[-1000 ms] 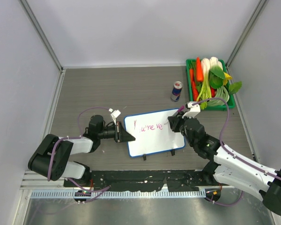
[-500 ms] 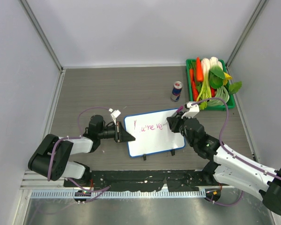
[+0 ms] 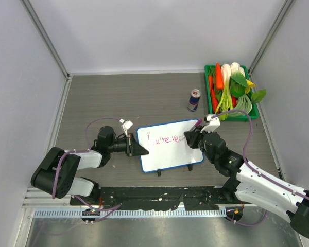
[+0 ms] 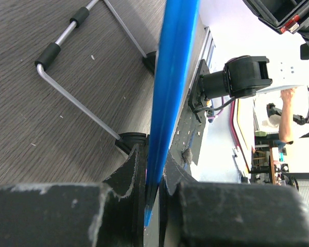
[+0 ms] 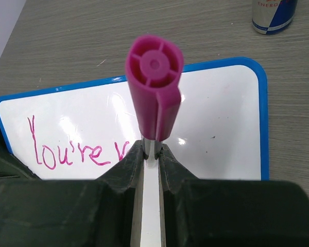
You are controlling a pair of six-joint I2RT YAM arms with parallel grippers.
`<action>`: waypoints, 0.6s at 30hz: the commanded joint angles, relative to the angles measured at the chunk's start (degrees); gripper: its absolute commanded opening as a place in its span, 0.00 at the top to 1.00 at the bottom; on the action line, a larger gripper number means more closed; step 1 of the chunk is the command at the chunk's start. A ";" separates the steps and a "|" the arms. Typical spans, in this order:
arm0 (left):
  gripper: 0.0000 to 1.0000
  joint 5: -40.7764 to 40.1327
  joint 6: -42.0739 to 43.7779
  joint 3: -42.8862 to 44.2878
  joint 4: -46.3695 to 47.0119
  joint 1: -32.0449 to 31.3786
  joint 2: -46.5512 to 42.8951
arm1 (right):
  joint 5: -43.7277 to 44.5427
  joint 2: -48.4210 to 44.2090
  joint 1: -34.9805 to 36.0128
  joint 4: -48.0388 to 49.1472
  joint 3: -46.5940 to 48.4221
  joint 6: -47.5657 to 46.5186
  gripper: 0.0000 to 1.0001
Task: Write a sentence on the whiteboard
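Note:
The whiteboard (image 3: pixel 170 154) lies tilted on the table between the arms, white with a blue rim (image 4: pixel 172 77). My left gripper (image 3: pixel 135 147) is shut on its left edge, and the rim runs between the fingers (image 4: pixel 154 164). The sentence (image 3: pixel 165 139) is pink handwriting reading "You're v" (image 5: pixel 72 149), with the letters after that hidden behind my fingers. My right gripper (image 3: pixel 191 138) is shut on a magenta marker (image 5: pixel 154 92) at the end of the written line. The marker's capped end faces the wrist camera and its tip is hidden below the fingers (image 5: pixel 152 149).
A blue and silver drink can (image 3: pixel 194 100) stands behind the board. A green tray (image 3: pixel 206 77) of vegetables sits at the back right. Two black clips (image 3: pixel 158 173) jut from the board's near edge. A wire stand (image 4: pixel 67 98) shows under the board.
My right gripper has shifted slightly along the line with the marker, and a further pink stroke has appeared after "ve". The left arm and the board have not moved.

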 commanded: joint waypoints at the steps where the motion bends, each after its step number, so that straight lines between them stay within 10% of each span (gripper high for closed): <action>1: 1.00 -5.57 0.91 0.12 -5.16 0.07 1.51 | 2.58 -0.46 -0.06 -0.75 -0.17 0.13 0.98; 18: 1.00 -5.57 0.82 0.20 -5.07 -0.02 1.59 | 4.70 -0.98 -0.06 0.65 4.66 -1.89 0.99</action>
